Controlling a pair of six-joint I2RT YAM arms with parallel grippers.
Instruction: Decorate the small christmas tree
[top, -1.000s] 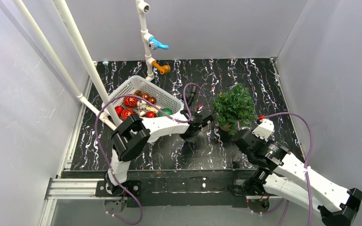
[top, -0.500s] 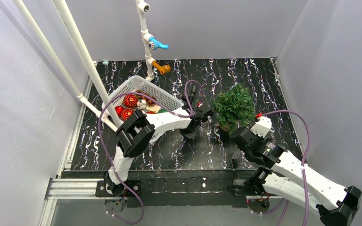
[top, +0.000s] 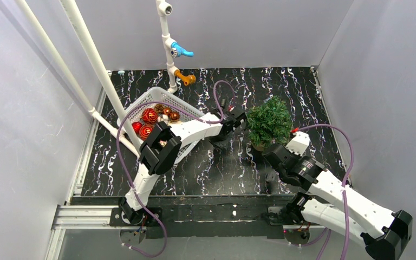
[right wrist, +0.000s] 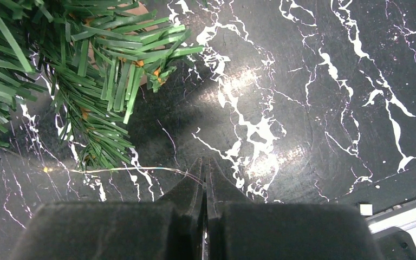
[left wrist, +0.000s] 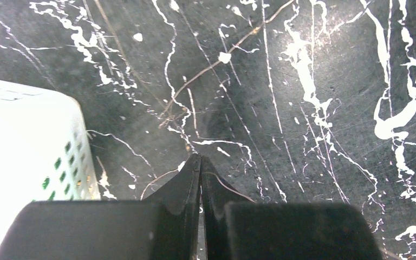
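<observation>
The small christmas tree stands right of centre on the black marbled table; its green needles fill the upper left of the right wrist view. A thin light wire runs from under the tree to my right gripper, which is shut on it just in front of the tree. My left gripper is also shut, with the thin wire passing through its tip and trailing over the table. It hangs just left of the tree.
A white basket with red ball ornaments sits left of the left gripper, its wall close by. White pipes with blue and orange valves stand behind. Grey walls enclose the table.
The left arm has swung its wrist back and right, closer to the tree. The right wrist has edged slightly left toward the tree. Both grippers stayed shut.
</observation>
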